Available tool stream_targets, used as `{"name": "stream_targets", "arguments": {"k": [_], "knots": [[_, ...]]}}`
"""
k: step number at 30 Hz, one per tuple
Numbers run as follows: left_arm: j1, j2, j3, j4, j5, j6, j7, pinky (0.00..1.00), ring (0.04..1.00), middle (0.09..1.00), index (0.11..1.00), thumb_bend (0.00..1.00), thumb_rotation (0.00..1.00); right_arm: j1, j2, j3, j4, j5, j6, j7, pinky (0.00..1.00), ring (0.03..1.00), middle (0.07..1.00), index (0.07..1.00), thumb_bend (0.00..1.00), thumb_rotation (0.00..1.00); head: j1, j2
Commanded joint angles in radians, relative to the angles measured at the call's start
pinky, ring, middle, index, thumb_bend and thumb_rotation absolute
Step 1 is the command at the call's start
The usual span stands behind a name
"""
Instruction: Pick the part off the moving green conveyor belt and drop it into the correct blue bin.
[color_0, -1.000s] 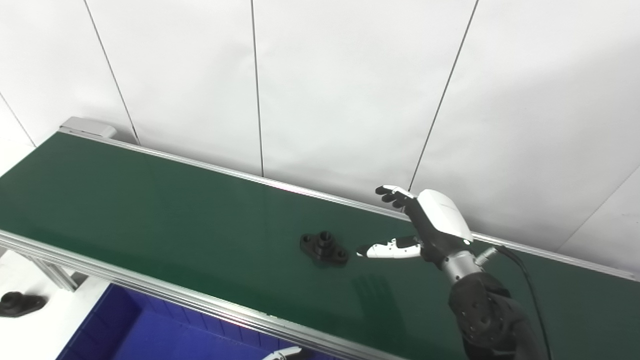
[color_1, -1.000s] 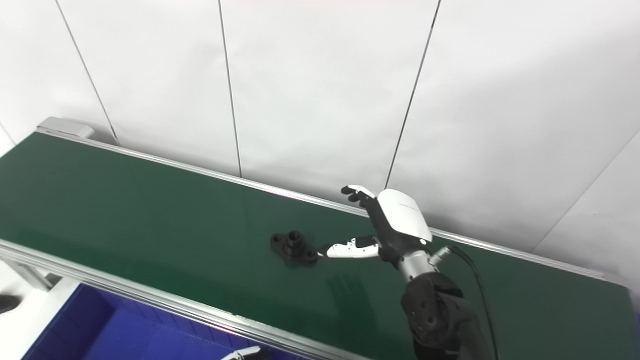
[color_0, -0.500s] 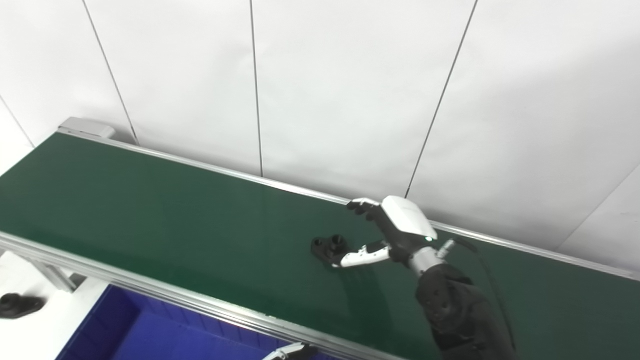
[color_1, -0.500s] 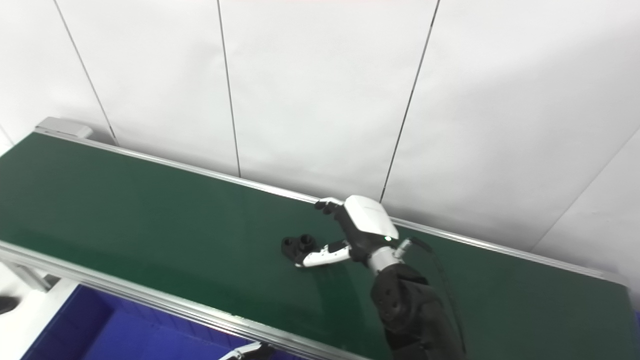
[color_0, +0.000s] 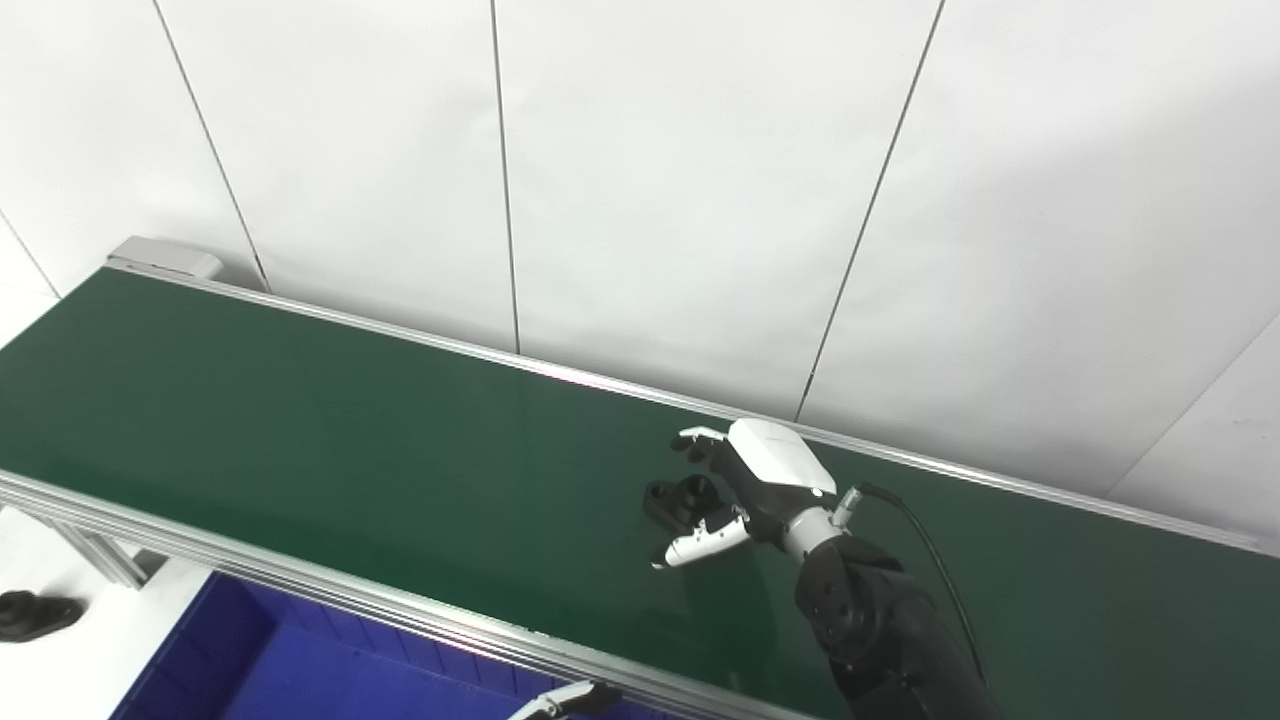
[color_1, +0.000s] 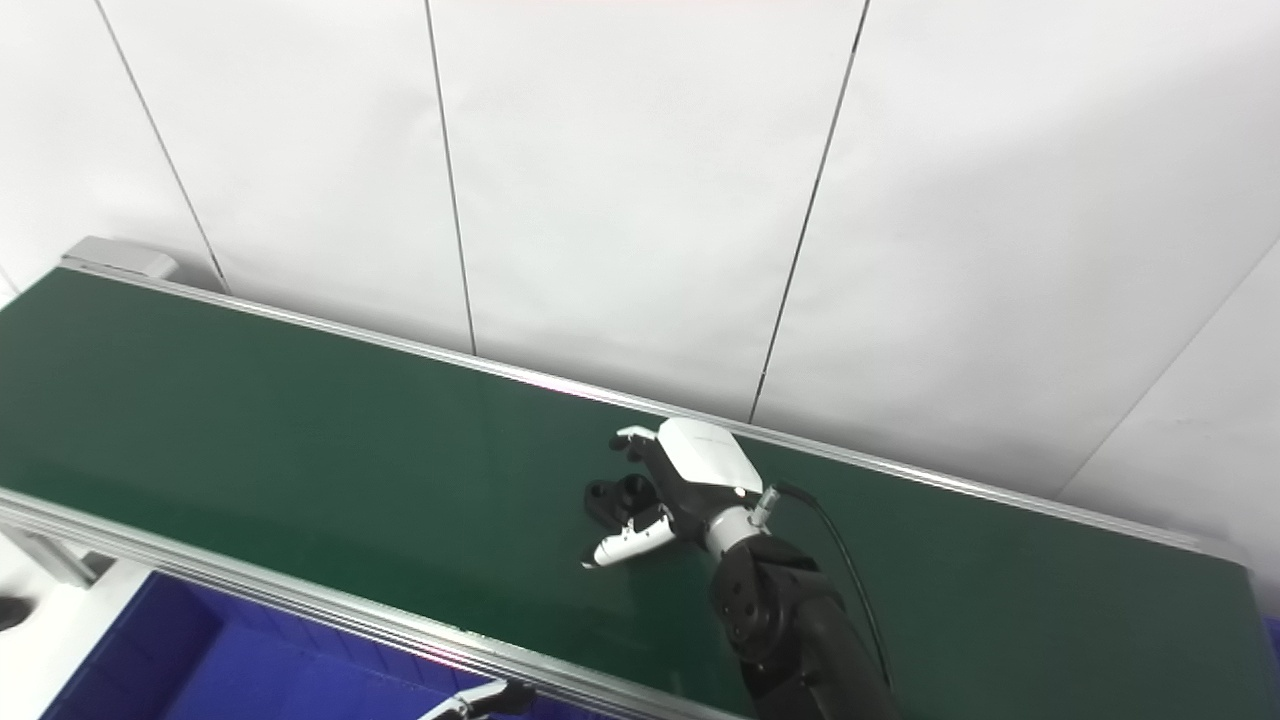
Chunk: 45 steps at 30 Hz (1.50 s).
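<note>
A black flanged part (color_0: 675, 497) lies on the green conveyor belt (color_0: 300, 420), right of its middle. My right hand (color_0: 760, 475) is low over the belt and cups the part from the right. Its fingers (color_0: 700, 441) curl round the far side. The white thumb (color_0: 692, 545) lies along the near side and reaches past the part. The hand is open and the part still rests on the belt. In the right eye view the same part (color_1: 612, 495) sits inside the same hand (color_1: 700, 468). Only a fingertip of my left hand (color_0: 560, 699) shows at the bottom edge.
A blue bin (color_0: 300, 675) stands below the belt's near aluminium rail (color_0: 250, 570). On the white surface at far left lies another black part (color_0: 30, 614). A white panelled wall stands close behind the belt. A black cable (color_0: 930, 545) trails from my right wrist.
The part has ridden to the right on the belt. My right hand has come left and down from beside it, and its fingers and thumb now bracket the part.
</note>
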Motion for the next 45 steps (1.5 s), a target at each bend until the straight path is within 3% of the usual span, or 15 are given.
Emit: {"name": "stream_targets", "arguments": {"k": [1, 12, 17, 19, 21, 23, 24, 27, 45], "knots": [[0.008, 0.013, 0.012, -0.034, 0.020, -0.022, 0.008, 0.70, 0.782, 0.821, 0.796, 0.90, 0.29, -0.039, 0.005, 0.002, -0.005, -0.002, -0.015, -0.034, 0.67, 0.758, 0.793, 0.832, 0.85, 0.33, 0.001, 0.000], [0.017, 0.009, 0.020, -0.045, 0.010, -0.022, -0.011, 0.68, 0.781, 0.831, 0.801, 0.90, 0.27, -0.023, -0.043, -0.012, 0.037, 0.019, -0.006, -0.040, 0.68, 0.787, 0.812, 0.828, 0.81, 0.23, 0.001, 0.004], [0.018, 0.008, 0.024, -0.045, 0.015, -0.022, -0.014, 0.71, 0.791, 0.833, 0.802, 0.90, 0.27, -0.026, -0.075, -0.015, 0.048, 0.029, -0.008, -0.045, 0.65, 0.750, 0.781, 0.814, 0.75, 0.18, 0.000, 0.009], [0.016, 0.005, 0.025, -0.043, 0.032, -0.022, -0.004, 0.71, 0.790, 0.829, 0.803, 0.89, 0.27, -0.024, -0.086, -0.021, 0.053, 0.038, -0.007, -0.047, 0.60, 0.710, 0.752, 0.789, 0.72, 0.14, 0.000, 0.016], [0.012, 0.003, 0.024, -0.042, 0.038, -0.022, 0.003, 0.72, 0.789, 0.823, 0.801, 0.89, 0.28, -0.023, -0.089, -0.026, 0.061, 0.049, -0.007, -0.055, 0.49, 0.601, 0.676, 0.735, 0.68, 0.04, -0.001, 0.021], [0.009, 0.001, 0.022, -0.043, 0.041, -0.022, 0.007, 0.72, 0.793, 0.822, 0.802, 0.89, 0.28, -0.021, -0.091, -0.031, 0.073, 0.056, -0.015, -0.070, 0.39, 0.482, 0.504, 0.621, 0.57, 0.01, -0.001, 0.024], [0.009, 0.001, 0.022, -0.044, 0.039, -0.022, 0.005, 0.72, 0.794, 0.826, 0.805, 0.89, 0.28, -0.020, -0.093, -0.030, 0.076, 0.057, -0.014, -0.071, 0.39, 0.475, 0.465, 0.564, 0.54, 0.00, -0.002, 0.024], [0.009, 0.002, 0.025, -0.049, 0.036, -0.022, -0.001, 0.73, 0.801, 0.833, 0.810, 0.89, 0.28, -0.013, -0.098, -0.019, 0.067, 0.053, -0.011, -0.068, 0.36, 0.444, 0.451, 0.515, 0.53, 0.00, -0.007, 0.034], [0.017, 0.010, 0.022, -0.072, 0.028, -0.022, 0.007, 0.78, 0.823, 0.845, 0.820, 0.90, 0.26, 0.046, -0.121, 0.067, 0.075, 0.012, -0.066, -0.180, 0.28, 0.383, 0.427, 0.514, 0.53, 0.00, -0.014, 0.051]]}}
